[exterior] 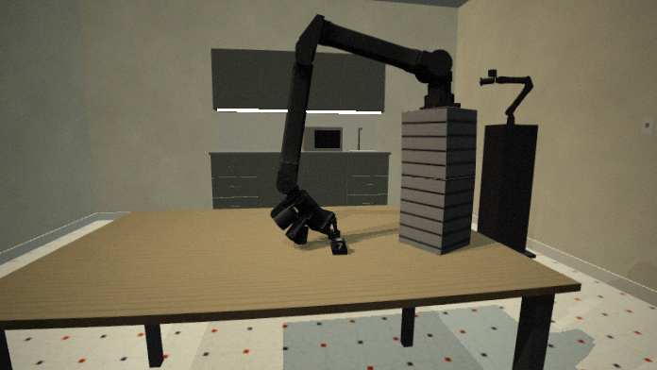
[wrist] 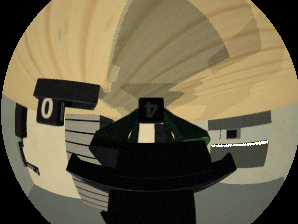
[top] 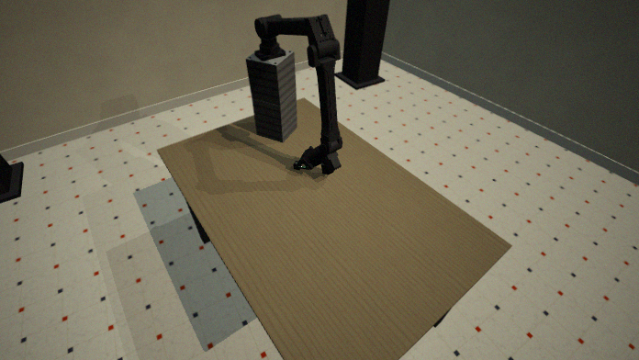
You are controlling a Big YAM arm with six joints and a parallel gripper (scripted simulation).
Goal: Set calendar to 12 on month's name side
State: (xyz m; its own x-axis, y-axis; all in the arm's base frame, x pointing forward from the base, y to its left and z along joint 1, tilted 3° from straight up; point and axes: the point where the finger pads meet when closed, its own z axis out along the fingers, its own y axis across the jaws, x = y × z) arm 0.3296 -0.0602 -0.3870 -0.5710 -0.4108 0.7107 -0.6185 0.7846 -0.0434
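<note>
My gripper (top: 299,166) (exterior: 334,232) (wrist: 151,120) reaches down at a slant near the table top, its fingers shut on a black cube (wrist: 151,104) whose face toward the wrist camera shows a 4, upside down in that view. Whether this cube touches the table is too small to tell. The black tray (wrist: 67,90) (exterior: 339,252) is at the left in the wrist view. The other black cube (wrist: 47,111) (exterior: 339,244) stands at one end of it, showing a 0 in the wrist view and a 7 in the exterior view. The tray is close beside the gripper, on the exterior view's side.
The wooden table (top: 349,248) (exterior: 203,274) carries everything. The grey ribbed pedestal (top: 273,101) (exterior: 422,184) (wrist: 82,132) of the arm stands beyond the tray and gripper, to the right in the exterior view. The kitchen counter (exterior: 255,181) is behind the table.
</note>
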